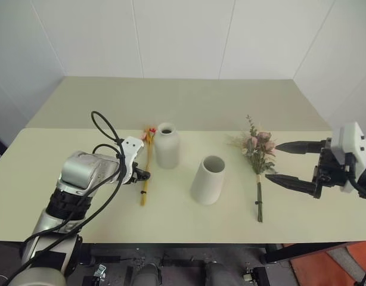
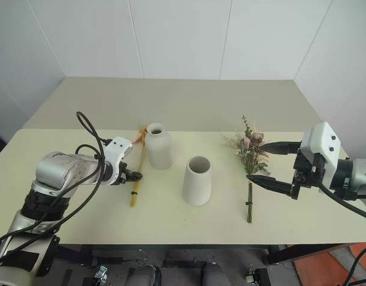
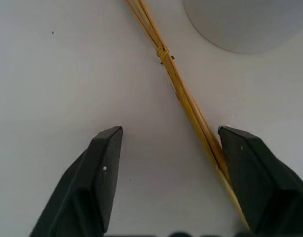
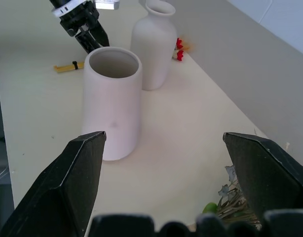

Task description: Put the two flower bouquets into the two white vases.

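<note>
White walls back a pale table (image 1: 64, 196) on which everything is laid out. The bottle vase (image 1: 167, 146) stands left of centre, the cone vase (image 1: 207, 180) just right of it and nearer. The thin bunch (image 1: 146, 173) lies flat just left of the bottle vase, blooms at the far end. The rose bunch (image 1: 258, 161) lies flat to the right, stems pointing near.

The left gripper (image 3: 166, 163) is lowered over the yellow stems with its fingers spread to either side; one finger (image 3: 250, 173) is touching or nearly touching the stems, and nothing is pinched yet. The right gripper (image 1: 290, 164) is held spread wide just right of the rose bunch, empty.

A slip is judged likely: the stems are thin and lie off-centre in the jaws, so they could be pushed aside or rolled out on closing. The bottle vase stands close and could be knocked.

The blooms are small and hard to make out. In the left wrist view, both ends of the stems are cut off.
</note>
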Available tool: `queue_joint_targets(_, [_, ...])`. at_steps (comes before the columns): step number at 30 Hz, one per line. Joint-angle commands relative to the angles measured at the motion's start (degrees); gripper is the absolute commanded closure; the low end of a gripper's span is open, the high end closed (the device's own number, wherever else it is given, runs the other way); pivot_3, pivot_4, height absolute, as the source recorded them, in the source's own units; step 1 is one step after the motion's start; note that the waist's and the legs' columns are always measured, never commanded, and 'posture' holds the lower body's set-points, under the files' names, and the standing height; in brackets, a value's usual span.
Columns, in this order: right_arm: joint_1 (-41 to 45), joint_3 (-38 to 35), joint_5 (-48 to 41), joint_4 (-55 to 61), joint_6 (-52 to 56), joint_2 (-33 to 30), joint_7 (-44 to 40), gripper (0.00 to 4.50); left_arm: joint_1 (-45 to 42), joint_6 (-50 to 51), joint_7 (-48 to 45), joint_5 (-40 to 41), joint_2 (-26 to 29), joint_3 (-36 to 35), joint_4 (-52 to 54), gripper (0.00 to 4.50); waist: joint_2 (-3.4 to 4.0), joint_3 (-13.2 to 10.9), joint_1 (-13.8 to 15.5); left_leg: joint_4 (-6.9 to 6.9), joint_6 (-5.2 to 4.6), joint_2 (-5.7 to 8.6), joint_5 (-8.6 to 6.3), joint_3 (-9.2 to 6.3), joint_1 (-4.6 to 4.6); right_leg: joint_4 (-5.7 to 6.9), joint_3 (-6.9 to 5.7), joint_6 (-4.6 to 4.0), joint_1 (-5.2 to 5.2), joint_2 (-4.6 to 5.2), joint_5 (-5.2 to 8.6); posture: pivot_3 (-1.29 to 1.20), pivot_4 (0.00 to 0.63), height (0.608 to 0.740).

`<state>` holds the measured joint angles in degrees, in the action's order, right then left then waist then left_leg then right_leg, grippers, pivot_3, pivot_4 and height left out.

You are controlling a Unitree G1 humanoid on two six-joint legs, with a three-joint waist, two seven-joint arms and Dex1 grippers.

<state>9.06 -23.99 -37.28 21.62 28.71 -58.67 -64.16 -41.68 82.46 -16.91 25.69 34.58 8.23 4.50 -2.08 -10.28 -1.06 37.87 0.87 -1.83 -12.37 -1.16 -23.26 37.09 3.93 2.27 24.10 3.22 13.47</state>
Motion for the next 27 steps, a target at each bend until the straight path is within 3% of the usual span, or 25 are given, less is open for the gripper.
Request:
queue_joint_targets(1, [0.0, -2.7, -1.3, 1.5, -0.2, -0.3, 0.3, 0.00, -0.6, 0.2, 0.0, -1.5, -0.4, -1.2, 0.1, 2.34, 0.00, 0.0, 0.1, 0.00, 0.00, 0.01, 0.00, 0.00, 0.01, 0.01, 0.00, 0.00, -0.01, 0.01, 0.00, 0.00, 0.150, 0.740])
queue_joint_targets(8, [0.6, -1.9, -1.3, 1.1, -0.6, -0.3, 0.3, 0.00, 0.2, 0.6, 0.5, -3.3, 0.1, -4.1, 0.2, 4.49, 0.00, 0.0, 0.1, 0.00, 0.00, 0.02, 0.00, 0.00, 0.02, 0.01, 0.00, 0.00, -0.02, 0.02, 0.00, 0.00, 0.150, 0.740])
queue_joint_targets(13, [0.5, -2.0, -1.2, 0.9, -0.7, -0.4, 0.1, 0.00, 1.2, -0.2, 1.7, -4.9, 2.6, -11.1, 1.1, 4.49, 0.00, 0.0, -0.1, 0.00, 0.00, 0.01, 0.00, -0.01, 0.02, 0.02, 0.00, 0.00, 0.00, 0.01, 0.00, 0.00, 0.150, 0.740])
queue_joint_targets(17, [0.6, -1.9, -1.2, 0.7, -0.7, -0.4, -0.2, 0.00, 3.8, -10.8, -0.3, -4.2, 4.1, -19.4, 4.6, 4.49, 0.00, 0.0, -0.1, 0.00, 0.00, 0.01, 0.00, -0.01, 0.02, 0.01, 0.00, -0.01, 0.00, 0.02, -0.01, 0.00, 0.150, 0.740])
queue_joint_targets(20, [1.1, -1.2, -1.2, 0.4, -0.8, -0.2, -0.1, 0.00, 4.1, -22.1, -2.6, -1.5, 1.0, -26.0, 6.8, 4.49, 0.00, 0.0, 0.4, 0.00, 0.01, 0.02, 0.00, 0.00, 0.00, -0.01, -0.02, -0.02, -0.01, 0.06, -0.02, 0.00, 0.150, 0.740])
queue_joint_targets(23, [1.6, -0.1, -1.1, 0.3, -1.0, 0.1, -0.4, 0.00, -2.1, -27.8, -5.8, 7.3, -5.2, -33.2, 6.3, 4.49, -0.04, 0.0, 1.1, 0.02, 0.02, 0.08, 0.01, -0.02, 0.01, -0.02, -0.08, -0.01, -0.09, 0.12, -0.03, 0.00, 0.150, 0.740])
queue_joint_targets(27, [1.9, 0.2, -0.8, 0.0, -1.2, 0.3, -0.5, 0.00, -8.2, -34.8, -7.8, 11.8, -10.7, -34.2, 4.2, 4.49, -0.10, 0.0, 1.2, 0.11, 0.02, 0.10, 0.01, -0.06, -0.06, -0.06, -0.12, 0.04, -0.11, 0.13, -0.06, 0.00, 0.150, 0.740])
